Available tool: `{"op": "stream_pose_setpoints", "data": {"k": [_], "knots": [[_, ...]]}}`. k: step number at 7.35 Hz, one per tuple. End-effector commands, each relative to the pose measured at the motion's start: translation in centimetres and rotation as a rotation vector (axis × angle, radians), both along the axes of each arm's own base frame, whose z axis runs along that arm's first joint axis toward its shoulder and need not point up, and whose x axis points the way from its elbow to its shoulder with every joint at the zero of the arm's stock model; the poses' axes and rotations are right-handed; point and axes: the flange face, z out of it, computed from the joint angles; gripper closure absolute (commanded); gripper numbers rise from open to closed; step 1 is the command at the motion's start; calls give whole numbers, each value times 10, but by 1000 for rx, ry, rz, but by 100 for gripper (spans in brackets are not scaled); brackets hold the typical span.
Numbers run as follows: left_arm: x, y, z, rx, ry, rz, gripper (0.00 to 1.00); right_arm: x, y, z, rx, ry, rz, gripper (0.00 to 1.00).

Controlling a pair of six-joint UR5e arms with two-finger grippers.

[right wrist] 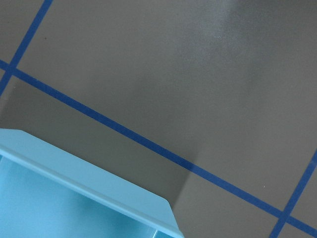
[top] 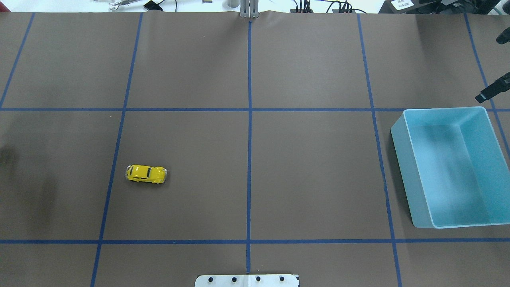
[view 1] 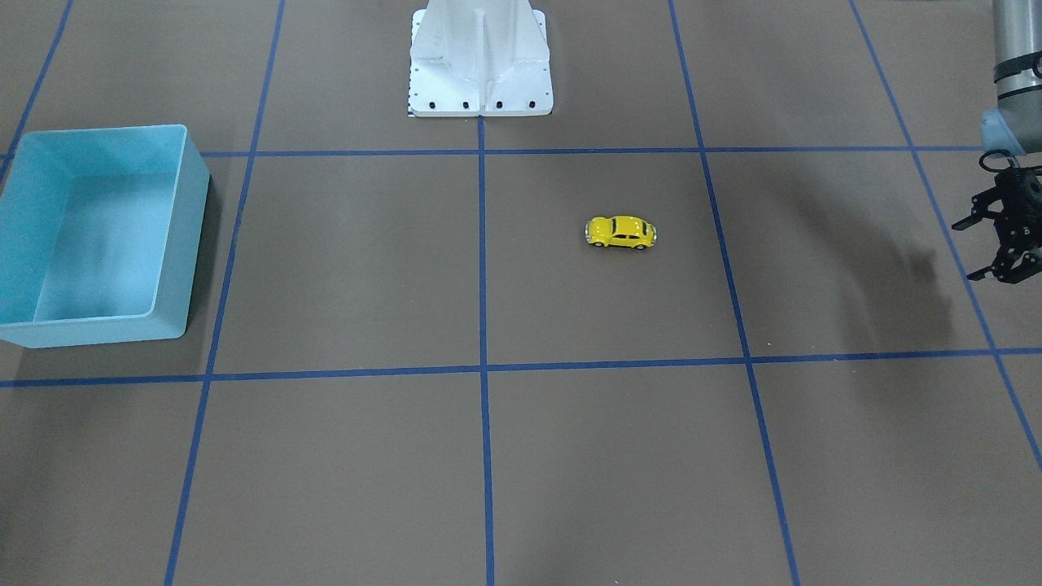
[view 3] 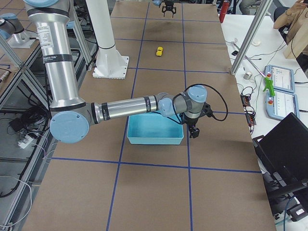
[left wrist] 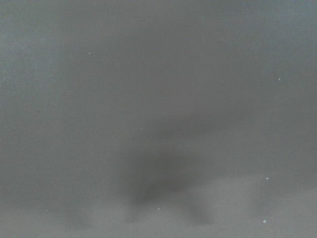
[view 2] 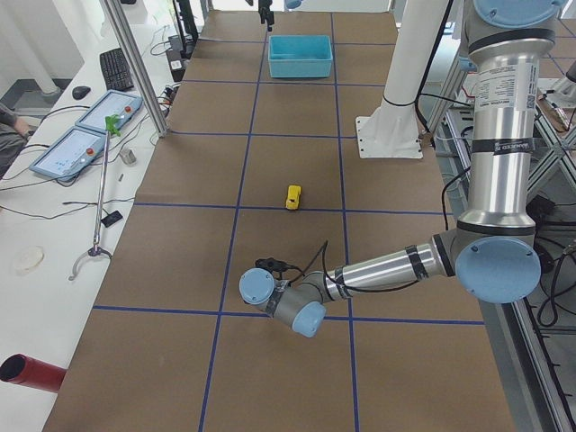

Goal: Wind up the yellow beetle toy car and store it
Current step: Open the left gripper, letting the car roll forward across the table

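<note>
One car (view 1: 620,232) far from left gripper (view 1: 969,251)

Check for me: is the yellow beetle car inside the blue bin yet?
No, the yellow beetle toy car sits on the open table, well apart from the light blue bin.

Front-facing camera stares steeply down over the counter (view 1: 342,260), robot base (view 1: 480,73) at its top edge. Overhead looks the opposite way, base at the bottom; both catch the yellow beetle toy car (view 1: 620,232) and light blue bin (view 1: 189,244). Side cameras peer along the counter from each end. Left wrist camera: all blur. Right wrist camera: close over the bin's corner.
</note>
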Motion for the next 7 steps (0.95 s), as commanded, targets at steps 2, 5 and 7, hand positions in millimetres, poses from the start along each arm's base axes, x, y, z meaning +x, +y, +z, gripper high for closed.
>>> {"op": "stream_pose_setpoints", "data": {"k": [2, 5, 7], "knots": [[-6, -5, -5, -18, 2, -32, 0, 0, 0, -2, 4, -2, 0, 0], [-7, -17, -23, -91, 8, -106, 0, -1, 1, -9, 17, -9, -2, 0], [-11, -25, -43, -201, 16, -213, 0, -3, 2, -27, 52, -19, -7, 0]]}}
